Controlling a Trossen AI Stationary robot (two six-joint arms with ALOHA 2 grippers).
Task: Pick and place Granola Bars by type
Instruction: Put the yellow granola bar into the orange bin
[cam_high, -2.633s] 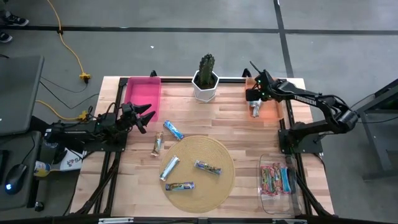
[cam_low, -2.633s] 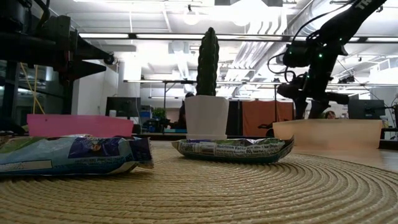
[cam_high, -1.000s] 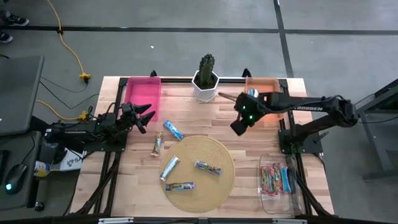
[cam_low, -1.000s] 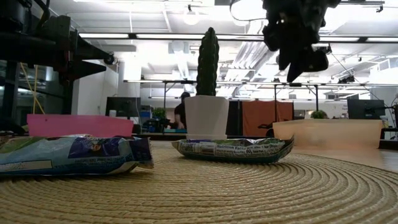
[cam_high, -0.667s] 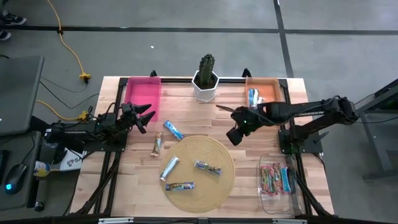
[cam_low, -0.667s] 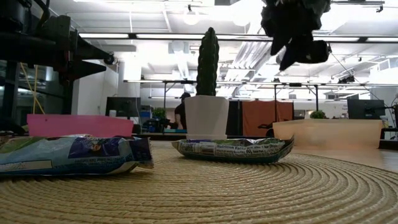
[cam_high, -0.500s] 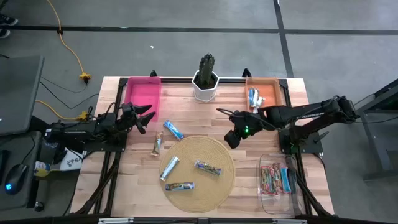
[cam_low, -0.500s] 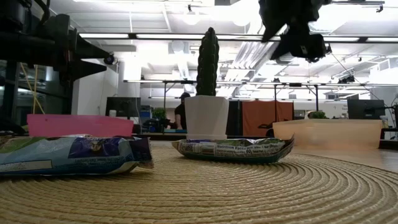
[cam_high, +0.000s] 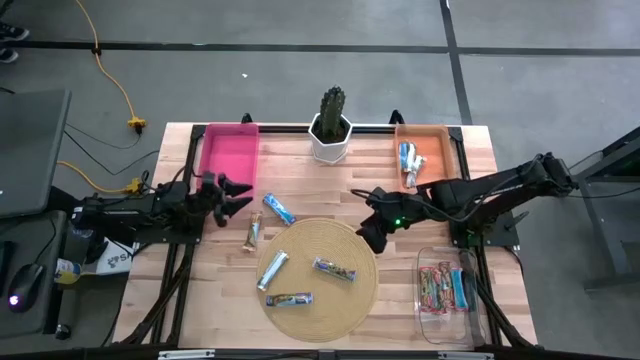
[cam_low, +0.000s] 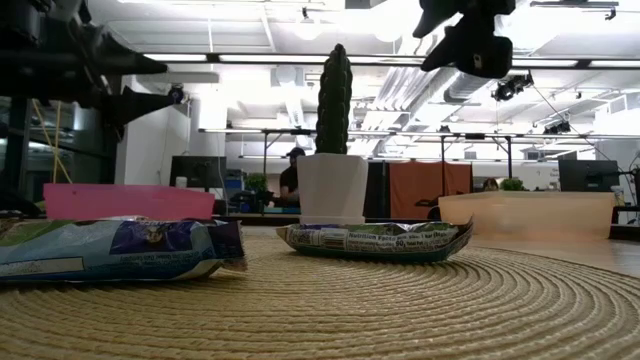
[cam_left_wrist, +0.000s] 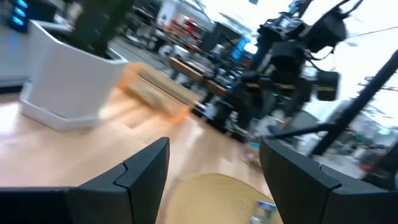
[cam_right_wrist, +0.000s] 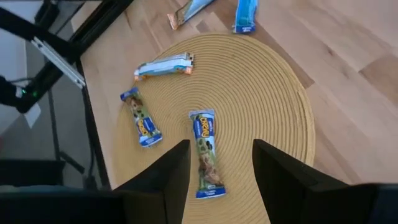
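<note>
Three Granola Bars lie flat on the round woven mat (cam_high: 318, 240): a white-blue one (cam_high: 273, 268), a dark multicoloured one (cam_high: 334, 268) and another (cam_high: 289, 298). A blue bar (cam_high: 279, 208) and a tan bar (cam_high: 252, 232) lie on the wood left of the mat. My right gripper (cam_high: 368, 235) hangs open above the mat's far right edge, tipped downward; in its wrist view the multicoloured bar (cam_right_wrist: 205, 152) shows past the open fingers (cam_right_wrist: 168, 180). My left gripper (cam_high: 235, 192) waits open at the table's left, near the pink bin (cam_high: 230, 155).
A potted cactus (cam_high: 331, 125) stands at the far middle. The orange bin (cam_high: 432, 158) at the far right holds bars (cam_high: 408, 163). A clear bin (cam_high: 445, 290) at the near right holds several bars. Bare wood lies between the mat and the cactus.
My right gripper has swung from beside the orange bin toward the table's near edge and a little left, out over the mat's rim, turning as it went and carrying nothing. My left gripper has rolled and swung at the wrist without leaving its place.
</note>
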